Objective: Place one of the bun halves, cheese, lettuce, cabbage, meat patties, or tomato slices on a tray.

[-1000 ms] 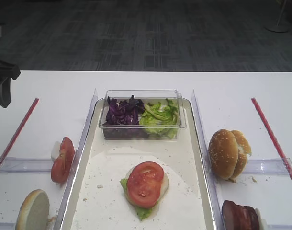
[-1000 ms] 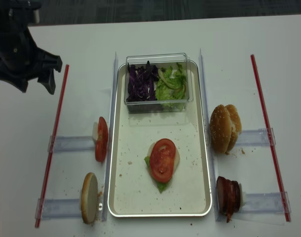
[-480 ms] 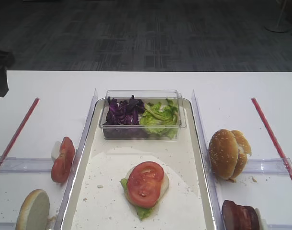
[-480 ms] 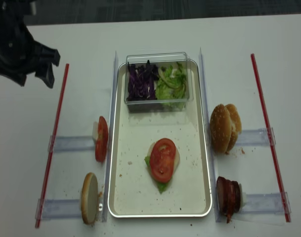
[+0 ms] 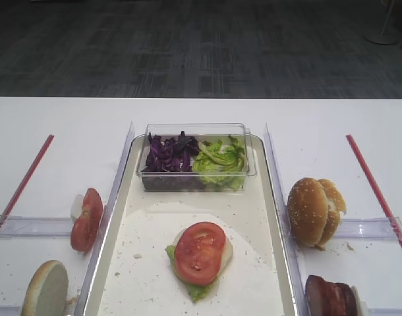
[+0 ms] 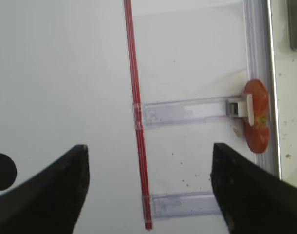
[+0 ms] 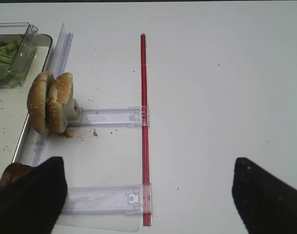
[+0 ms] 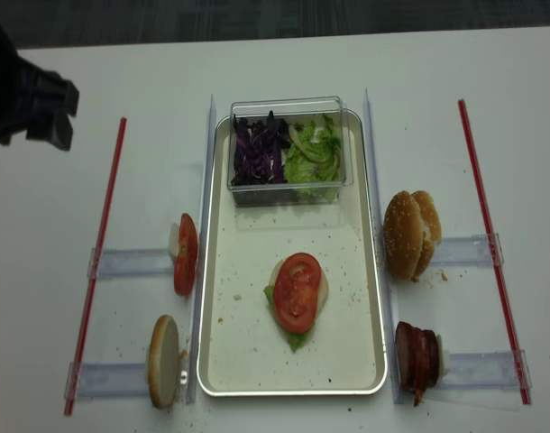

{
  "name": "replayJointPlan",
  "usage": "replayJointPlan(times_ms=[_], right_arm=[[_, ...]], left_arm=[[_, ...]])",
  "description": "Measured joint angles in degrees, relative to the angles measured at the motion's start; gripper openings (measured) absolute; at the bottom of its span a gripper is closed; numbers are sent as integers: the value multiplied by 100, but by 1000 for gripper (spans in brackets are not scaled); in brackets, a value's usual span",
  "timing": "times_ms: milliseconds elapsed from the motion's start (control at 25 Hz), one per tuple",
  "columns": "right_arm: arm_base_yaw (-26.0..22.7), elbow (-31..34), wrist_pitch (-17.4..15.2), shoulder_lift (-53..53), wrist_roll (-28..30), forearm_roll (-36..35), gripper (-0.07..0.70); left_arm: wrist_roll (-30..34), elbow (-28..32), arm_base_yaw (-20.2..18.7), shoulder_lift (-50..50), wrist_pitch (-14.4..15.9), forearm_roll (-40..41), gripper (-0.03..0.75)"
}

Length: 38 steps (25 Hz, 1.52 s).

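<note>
On the pale metal tray (image 8: 293,391) lies a bun bottom with lettuce and one tomato slice (image 8: 297,290) on top. More tomato slices (image 8: 185,253) stand in a holder left of the tray, with a bun bottom (image 8: 162,361) nearer the front. Sesame bun tops (image 8: 410,233) and meat patties (image 8: 417,357) stand to the right. Cabbage (image 8: 257,149) and lettuce (image 8: 313,149) fill a clear tub. My left gripper (image 6: 148,195) hangs open and empty over the far-left table. My right gripper (image 7: 148,195) is open and empty, right of the buns.
Two red strips (image 8: 96,262) (image 8: 491,244) run along the table on either side of the tray. Clear plastic holders (image 8: 131,262) and upright clear dividers (image 8: 206,180) flank the tray. The clear tub (image 5: 196,157) sits across the tray's far end.
The left arm has drawn back toward the far-left corner, still partly in the first overhead view. Nothing on the table has moved.
</note>
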<state>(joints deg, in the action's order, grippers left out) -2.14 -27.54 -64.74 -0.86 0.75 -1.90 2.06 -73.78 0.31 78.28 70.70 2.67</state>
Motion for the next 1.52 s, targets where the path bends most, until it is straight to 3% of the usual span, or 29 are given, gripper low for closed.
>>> replayJointPlan(times_ms=[400,960,1520], right_arm=[[0,0,0,0,0,0,697],[0,0,0,0,0,0,697],[0,0,0,0,0,0,697]], left_arm=[[3,1368,0,-1938,58,-42,482],[-64,2662,0,-4660,159,-267,482],[-5,3950,23,-6596,204,-560,482]])
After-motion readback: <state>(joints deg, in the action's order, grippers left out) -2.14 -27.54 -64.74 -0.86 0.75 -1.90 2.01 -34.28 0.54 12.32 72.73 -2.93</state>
